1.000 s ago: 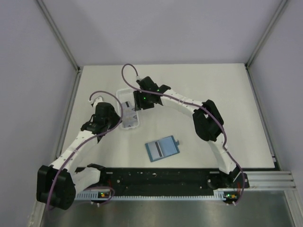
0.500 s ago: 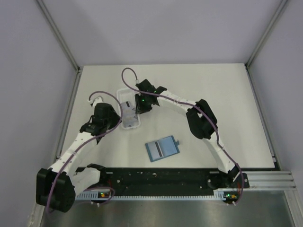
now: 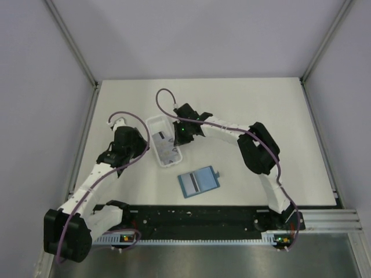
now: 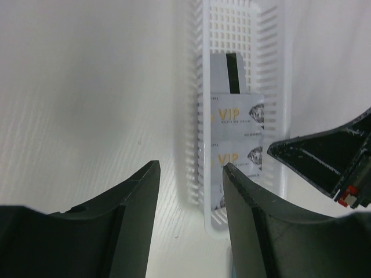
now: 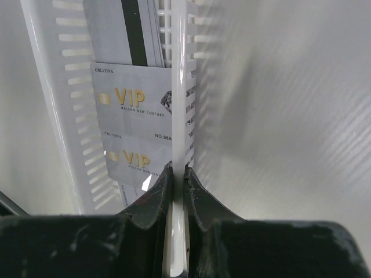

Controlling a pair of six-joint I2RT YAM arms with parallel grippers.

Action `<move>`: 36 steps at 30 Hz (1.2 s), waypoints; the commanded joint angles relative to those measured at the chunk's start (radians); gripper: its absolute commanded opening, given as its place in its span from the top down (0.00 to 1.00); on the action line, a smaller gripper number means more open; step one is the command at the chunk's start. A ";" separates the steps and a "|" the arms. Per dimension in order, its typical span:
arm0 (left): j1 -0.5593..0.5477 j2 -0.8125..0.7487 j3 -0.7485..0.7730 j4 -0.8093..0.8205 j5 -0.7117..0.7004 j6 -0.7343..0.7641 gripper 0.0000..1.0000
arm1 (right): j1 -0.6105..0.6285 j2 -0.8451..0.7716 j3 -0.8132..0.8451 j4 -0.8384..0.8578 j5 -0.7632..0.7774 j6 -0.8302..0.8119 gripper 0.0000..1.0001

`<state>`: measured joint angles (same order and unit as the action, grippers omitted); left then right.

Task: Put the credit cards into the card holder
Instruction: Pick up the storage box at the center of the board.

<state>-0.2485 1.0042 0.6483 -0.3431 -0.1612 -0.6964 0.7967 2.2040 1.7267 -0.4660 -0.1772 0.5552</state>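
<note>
Left claw (image 4: pixel 190 174): fingers spread, nothing between them, hanging low over the white tabletop (image 3: pixel 261 104) at the near left corner of the long white slotted plastic tray (image 4: pixel 197 69); whether my right-hand finger touches the tray end, I cannot tell. Tray lies slantwise between my two arms. Inside it, the pale grey credit cards (image 4: pixel 236 116) lie flat and overlapping: two show gold "VIP" lettering, one behind shows a dark stripe. Right claw (image 5: pixel 178 171): fingers pressed together on the tray's thin right wall, pinching it from both sides, cards just left of the grip. Small teal-blue folding card holder (image 3: pixel 199 182) lies opened flat on the table, right of the tray's near end, apart from both claws.
</note>
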 commanded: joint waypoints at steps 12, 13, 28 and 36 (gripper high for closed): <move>0.006 0.112 -0.070 0.208 0.302 0.028 0.45 | 0.059 -0.274 -0.352 0.194 0.036 0.074 0.77; 0.006 0.125 -0.076 0.222 0.314 0.026 0.46 | 0.058 -0.283 -0.355 0.202 0.038 0.074 0.75; 0.005 0.255 -0.139 0.364 0.339 -0.018 0.55 | 0.059 -0.317 -0.391 0.228 0.008 0.086 0.77; 0.005 0.295 -0.144 0.389 0.327 -0.012 0.77 | 0.059 -0.357 -0.431 0.237 0.013 0.092 0.79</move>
<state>-0.2481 1.2991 0.5137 -0.0280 0.1658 -0.7113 0.8490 1.9343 1.3098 -0.2649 -0.1669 0.6403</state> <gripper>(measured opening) 0.288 0.210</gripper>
